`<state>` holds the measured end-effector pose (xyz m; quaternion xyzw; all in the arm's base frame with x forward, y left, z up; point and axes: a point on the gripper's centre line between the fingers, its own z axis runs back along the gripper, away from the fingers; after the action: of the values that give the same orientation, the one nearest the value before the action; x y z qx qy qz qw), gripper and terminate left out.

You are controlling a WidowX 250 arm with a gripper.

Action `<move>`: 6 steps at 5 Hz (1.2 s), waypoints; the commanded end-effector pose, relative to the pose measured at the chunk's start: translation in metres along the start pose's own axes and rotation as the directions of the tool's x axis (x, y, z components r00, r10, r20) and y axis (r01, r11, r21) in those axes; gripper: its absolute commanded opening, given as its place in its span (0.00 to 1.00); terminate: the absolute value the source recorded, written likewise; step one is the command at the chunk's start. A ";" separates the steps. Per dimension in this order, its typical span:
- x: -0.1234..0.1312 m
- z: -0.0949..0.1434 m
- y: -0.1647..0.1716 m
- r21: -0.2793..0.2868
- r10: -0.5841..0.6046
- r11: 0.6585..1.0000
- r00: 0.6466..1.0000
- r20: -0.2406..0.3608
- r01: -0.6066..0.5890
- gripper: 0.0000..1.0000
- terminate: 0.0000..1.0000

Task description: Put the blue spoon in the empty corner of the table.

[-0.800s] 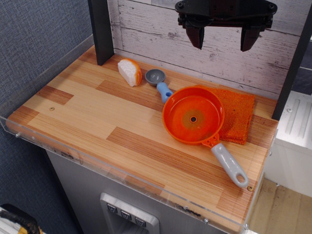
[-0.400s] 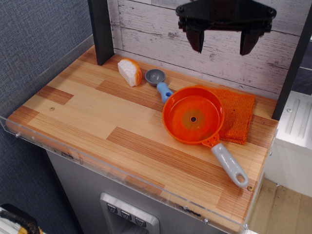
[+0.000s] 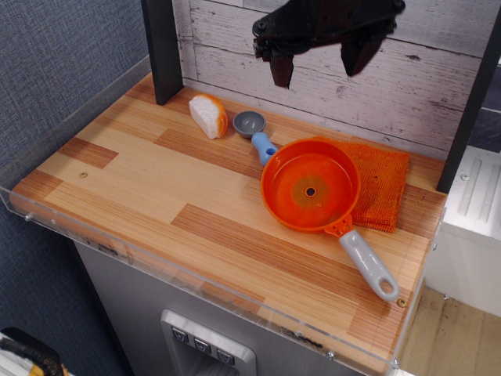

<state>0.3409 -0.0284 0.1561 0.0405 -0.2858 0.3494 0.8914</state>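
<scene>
The blue spoon (image 3: 257, 133) lies on the table (image 3: 180, 196) near the back, its grey bowl toward the wall and its light-blue handle touching the rim of the orange pan (image 3: 311, 186). My gripper (image 3: 317, 66) hangs high above the table's back, open and empty, with two dark fingers pointing down. It is above and to the right of the spoon. The empty corner (image 3: 55, 184) is at the front left, bare striped wood with a small screw dot, beside the blue-grey wall.
An orange-and-white bread piece (image 3: 208, 115) sits left of the spoon. The pan rests partly on an orange cloth (image 3: 380, 184), its grey handle (image 3: 368, 264) pointing to the front right. A dark post (image 3: 162, 48) stands at the back left. A clear acrylic rim (image 3: 196, 290) edges the front.
My gripper has moved left along the back wall and turned somewhat, still open. The spoon and other objects have not moved.
</scene>
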 end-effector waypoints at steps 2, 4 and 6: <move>0.039 -0.040 0.033 0.110 0.195 0.976 0.980 -0.037 -0.190 1.00 0.00; 0.028 -0.081 0.058 0.147 0.173 0.978 0.967 -0.189 -0.146 1.00 0.00; 0.015 -0.108 0.056 0.131 0.093 0.990 0.960 -0.262 -0.061 1.00 0.00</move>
<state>0.3648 0.0498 0.0519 0.0412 -0.1209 0.3991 0.9079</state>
